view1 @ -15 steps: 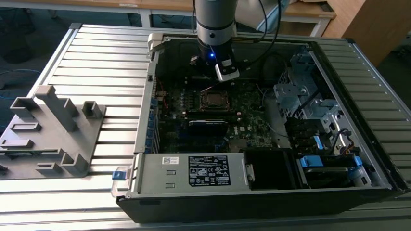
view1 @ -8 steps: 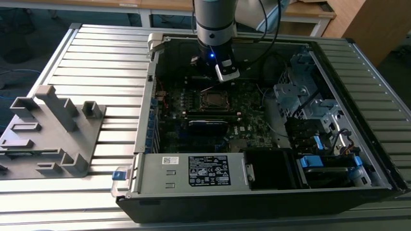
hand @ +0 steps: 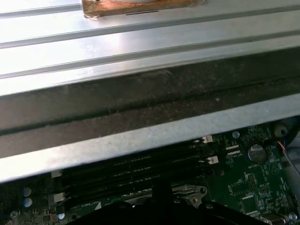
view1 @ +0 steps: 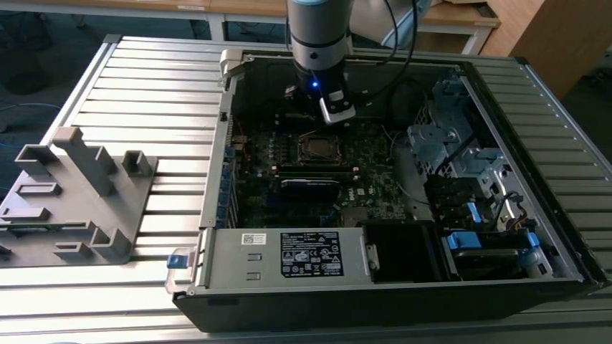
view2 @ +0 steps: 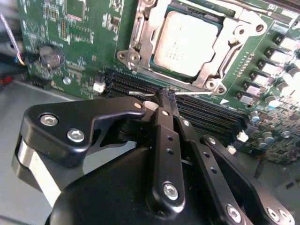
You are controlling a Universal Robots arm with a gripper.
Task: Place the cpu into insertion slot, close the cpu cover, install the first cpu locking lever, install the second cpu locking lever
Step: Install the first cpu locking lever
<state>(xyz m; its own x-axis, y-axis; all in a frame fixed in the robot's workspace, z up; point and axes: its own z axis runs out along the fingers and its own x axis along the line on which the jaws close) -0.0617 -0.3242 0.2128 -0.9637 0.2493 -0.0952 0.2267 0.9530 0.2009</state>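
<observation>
A: Our claw (view2: pixel 166 95) shows fingers drawn together, tip at a thin wire lever (view2: pixel 140 93) running crosswise to it.
B: And the cpu (view2: pixel 187 41)?
A: Seated in the insertion slot (view2: pixel 130 56) just ahead of the tip, the cpu cover (view2: pixel 145 35) down around it, we judge.
B: Is the lever pinched?
A: We cannot tell; the fingers hide the contact, and the socket's far edge is cut off.

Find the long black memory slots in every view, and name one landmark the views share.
Exterior view: memory slots mid-board, alongside the insertion slot, on its camera side.
Second wrist view: between the insertion slot and the gripper.
First wrist view: between the case wall and the insertion slot's corner.
Shared landmark: the insertion slot's silver rim.
</observation>
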